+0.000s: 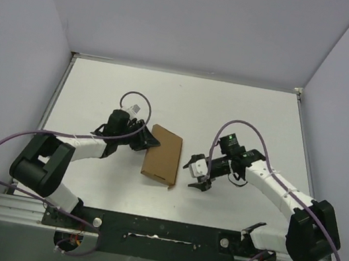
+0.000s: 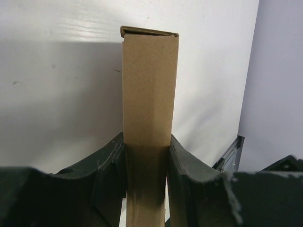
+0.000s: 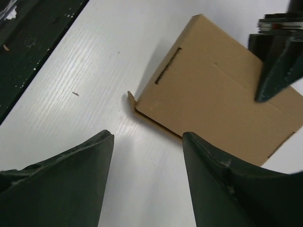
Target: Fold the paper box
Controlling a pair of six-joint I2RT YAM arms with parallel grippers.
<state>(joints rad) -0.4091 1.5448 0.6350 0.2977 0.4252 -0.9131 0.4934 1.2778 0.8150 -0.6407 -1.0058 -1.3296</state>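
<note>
The paper box (image 1: 162, 154) sat near the middle of the tabletop (image 1: 245, 109), a little toward the near edge. It was folded into a thin, closed shape. Your left gripper (image 1: 148, 141) was clamped on the box's left side, a finger pressed to each face. Your right gripper (image 1: 200, 178) hung just beside the box's right side with its fingers apart, touching nothing.

From the right wrist view, a small tab (image 3: 131, 99) stuck out at one corner, and a slot (image 3: 168, 66) was cut in the top face near that edge.

The main risk was the one-sided hold. If you pushed on the free side with the right gripper, the box could swing around the left fingers or slide out of them. The loose tab could also crumple under a push instead of tucking in, and squeezing harder on the left might crush the thin wall.

The count was one box, one tab, two slots and two grippers with two fingers each.
</note>
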